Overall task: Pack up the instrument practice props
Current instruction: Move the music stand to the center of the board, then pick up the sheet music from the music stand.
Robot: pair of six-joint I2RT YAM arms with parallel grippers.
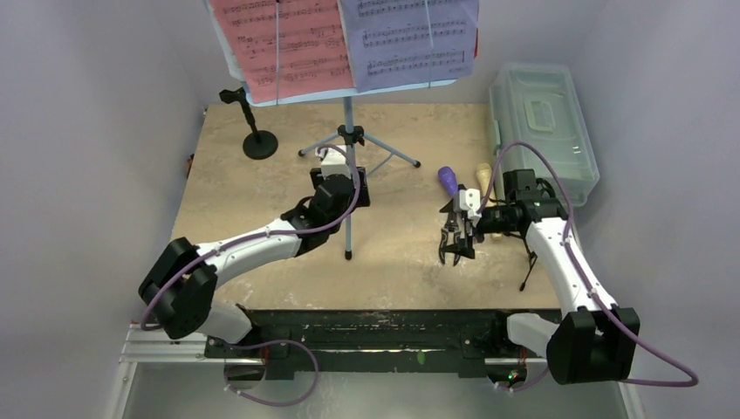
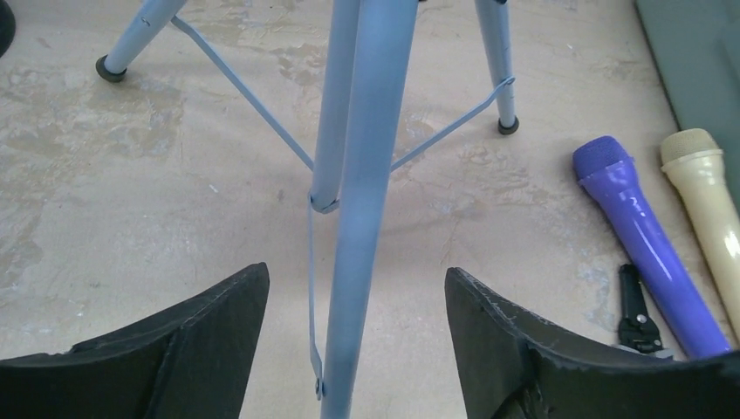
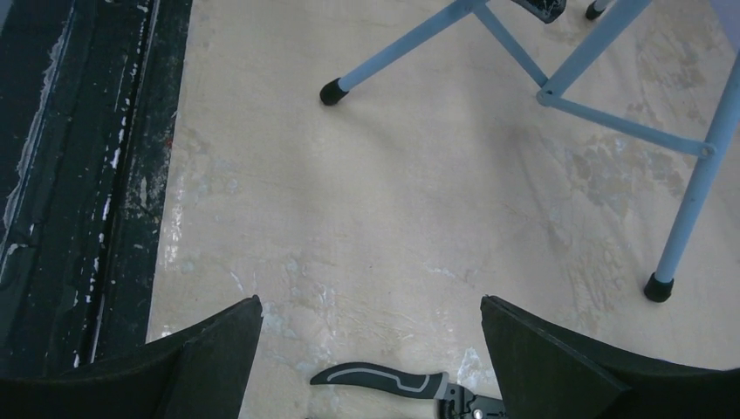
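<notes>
The light-blue tripod legs (image 1: pixel 348 236) bar the counter's (image 1: pixel 236 196) middle; open room lies between the near leg and the purple microphone (image 1: pixel 448 182), also on the leg's left.

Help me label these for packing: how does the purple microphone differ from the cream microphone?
The purple microphone is glossy and lies nearer the music stand's legs; the cream microphone looks duller and lies nearer the grey-green box. Both lie flat, side by side, heads pointing the same way.

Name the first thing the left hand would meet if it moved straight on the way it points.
The music stand's near light-blue leg, standing between the open fingers of the left hand; depth unclear.
</notes>
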